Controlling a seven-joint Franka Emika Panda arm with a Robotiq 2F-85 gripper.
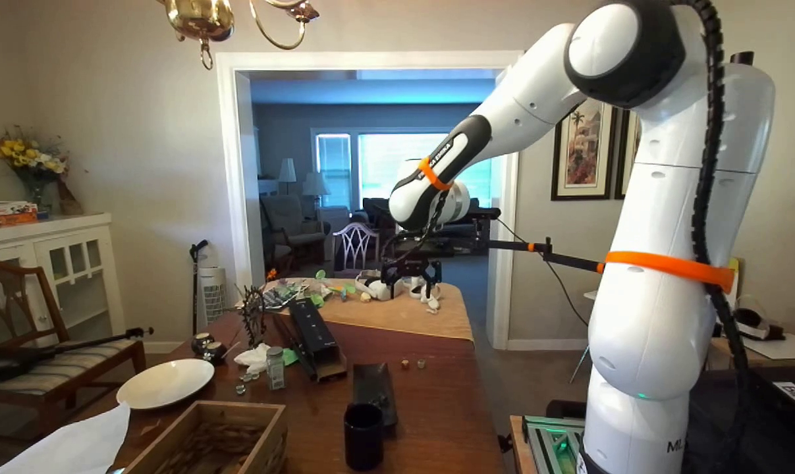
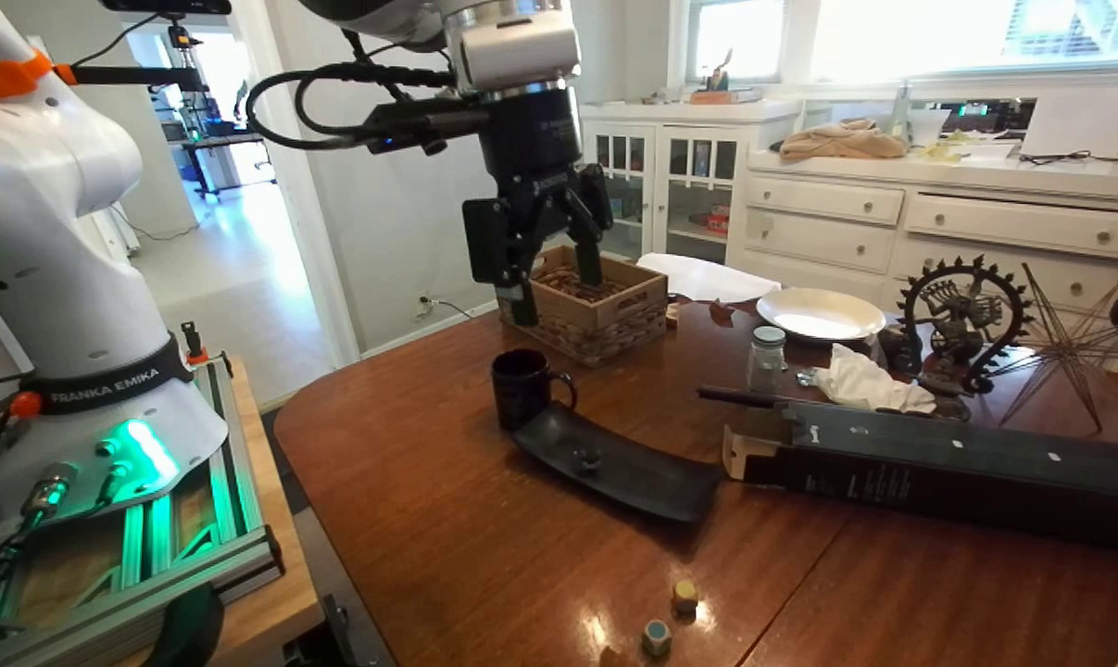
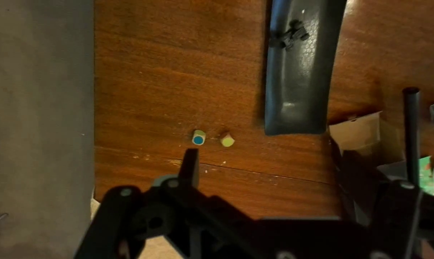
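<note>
Hovers with an empty gripper (image 2: 557,289) spread wide and nothing lifted yet, nearest to a blue-dotted cube (image 3: 199,137) and yellow-faced cube (image 3: 227,139) lying loose inward from the long edge of the surface (image 3: 166,82), then to a black tray (image 3: 299,86)

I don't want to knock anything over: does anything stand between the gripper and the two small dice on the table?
Nothing visible does. The open gripper hangs above the table, and in the wrist view the blue-dotted die and the yellow-dotted die show uncovered; the black tray lies beyond them, off to one side.
</note>
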